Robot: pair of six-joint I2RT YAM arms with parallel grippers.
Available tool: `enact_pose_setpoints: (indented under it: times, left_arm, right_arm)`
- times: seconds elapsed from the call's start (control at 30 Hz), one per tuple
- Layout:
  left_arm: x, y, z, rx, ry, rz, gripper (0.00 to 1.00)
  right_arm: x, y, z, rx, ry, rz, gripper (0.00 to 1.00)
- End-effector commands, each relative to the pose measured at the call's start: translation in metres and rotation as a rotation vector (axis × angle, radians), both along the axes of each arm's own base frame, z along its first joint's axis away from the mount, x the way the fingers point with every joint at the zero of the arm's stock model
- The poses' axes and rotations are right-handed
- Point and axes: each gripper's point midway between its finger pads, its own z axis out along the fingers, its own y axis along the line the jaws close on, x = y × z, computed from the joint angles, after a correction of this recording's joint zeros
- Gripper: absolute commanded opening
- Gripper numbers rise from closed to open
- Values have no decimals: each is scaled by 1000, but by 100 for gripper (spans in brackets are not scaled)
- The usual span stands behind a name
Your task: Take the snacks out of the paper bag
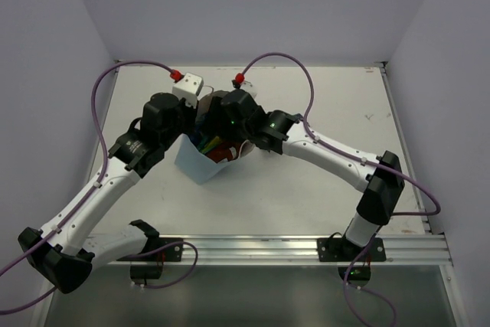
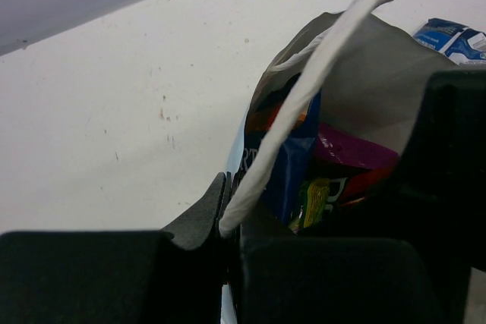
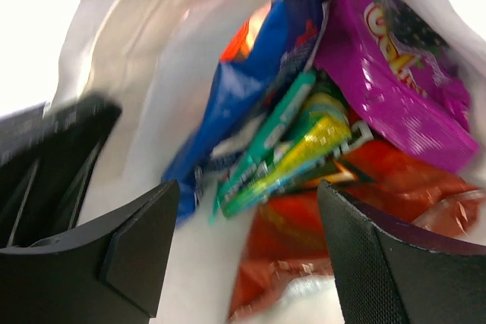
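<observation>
The light-blue paper bag (image 1: 197,161) stands tilted in the middle of the table with its mouth toward the arms' wrists. My left gripper (image 2: 231,204) is shut on the bag's rim, where the white handle (image 2: 319,89) comes out. My right gripper (image 3: 247,221) is open inside the bag's mouth. Several snacks lie in the bag: a magenta packet (image 3: 395,81), a dark blue one (image 3: 250,89), a green-yellow one (image 3: 304,149) and a red one (image 3: 319,240). The red packet lies between and below the right fingers, not pinched. A blue-white packet (image 2: 452,36) lies on the table beyond the bag.
The white table (image 1: 329,112) is enclosed by pale walls on three sides. A metal rail (image 1: 260,249) runs along the near edge, carrying both arm bases. Purple cables (image 1: 283,59) loop over the back of the table.
</observation>
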Motion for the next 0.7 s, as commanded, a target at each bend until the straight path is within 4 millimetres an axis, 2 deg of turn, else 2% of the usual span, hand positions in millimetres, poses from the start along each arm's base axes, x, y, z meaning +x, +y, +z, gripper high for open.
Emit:
enact_pose_setpoints:
  times: [0.0, 0.07, 0.13, 0.2, 0.23, 0.3, 0.33, 0.37, 0.4, 0.43, 0.47, 0.53, 0.57, 0.63, 0.67]
  left_arm:
    - [7, -13, 68, -137, -179, -28, 0]
    - [5, -14, 66, -136, -174, -36, 0]
    - [4, -13, 65, -135, -174, -36, 0]
    - [3, -13, 63, -133, -173, -38, 0]
    - [3, -11, 63, -130, -175, -31, 0]
    - [3, -9, 63, -126, -177, -24, 0]
    - [2, -7, 63, -123, -180, -19, 0]
    - [2, -6, 62, -120, -180, -15, 0]
    - [2, -4, 61, -117, -181, -8, 0]
    - [2, -2, 61, -113, -185, 3, 0]
    - [2, -1, 61, -110, -185, 9, 0]
    - [3, 3, 59, -99, -187, 23, 0]
    - [3, 3, 59, -93, -187, 25, 0]
    - [4, 5, 58, -90, -189, 35, 0]
    - [4, 6, 57, -86, -187, 38, 0]
  right_arm:
    - [23, 14, 8, 92, -32, -102, 76]
    - [28, 19, 7, 99, -38, -110, 76]
    - [34, 24, -5, 72, -30, -113, 74]
    - [37, 29, -5, 64, -33, -110, 71]
    - [40, 30, -12, 44, -27, -118, 65]
    - [40, 28, -15, 35, -28, -121, 55]
    - [40, 26, -11, 37, -35, -119, 44]
    - [40, 24, -8, 25, -55, -107, 37]
    - [40, 22, -2, 24, -71, -104, 31]
    - [39, 17, 12, 35, -98, -104, 20]
    - [39, 13, 20, 36, -118, -104, 15]
    - [36, 5, 35, 34, -157, -91, 8]
    - [32, -1, 52, 48, -188, -78, 4]
    - [27, -6, 66, 65, -210, -61, 1]
    - [22, -12, 81, 87, -230, -54, 0]
